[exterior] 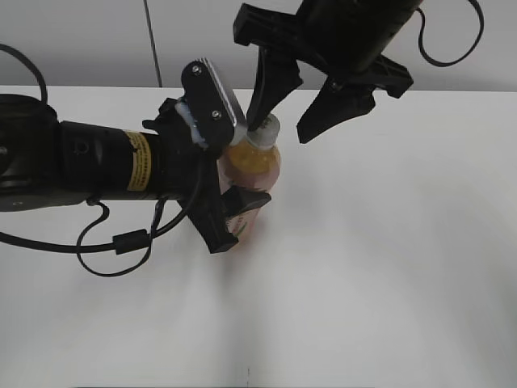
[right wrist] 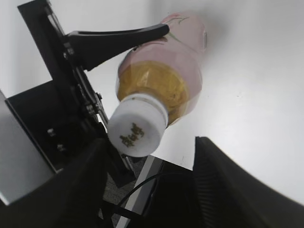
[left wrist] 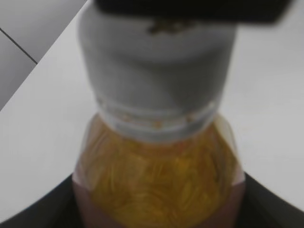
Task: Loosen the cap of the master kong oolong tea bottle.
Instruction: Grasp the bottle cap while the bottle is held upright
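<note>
The master kong oolong tea bottle (exterior: 257,167) is held tilted above the white table, amber tea above a pink label. My left gripper (exterior: 232,171) is shut on its body; in the left wrist view the bottle (left wrist: 159,183) fills the space between the jaws (left wrist: 159,213). The white cap (exterior: 264,128) sits on top, also seen blurred in the left wrist view (left wrist: 156,61). My right gripper (exterior: 283,128) is open above it, one finger close beside the cap. In the right wrist view the cap (right wrist: 137,131) with its dark mark lies between the open jaws (right wrist: 152,183), near the left one, above the bottle (right wrist: 164,71).
The white table (exterior: 388,267) spreads beneath the bottle. The left arm (exterior: 89,162) lies along the table's left with a loose black cable (exterior: 121,242). A grey wall (exterior: 81,40) stands behind.
</note>
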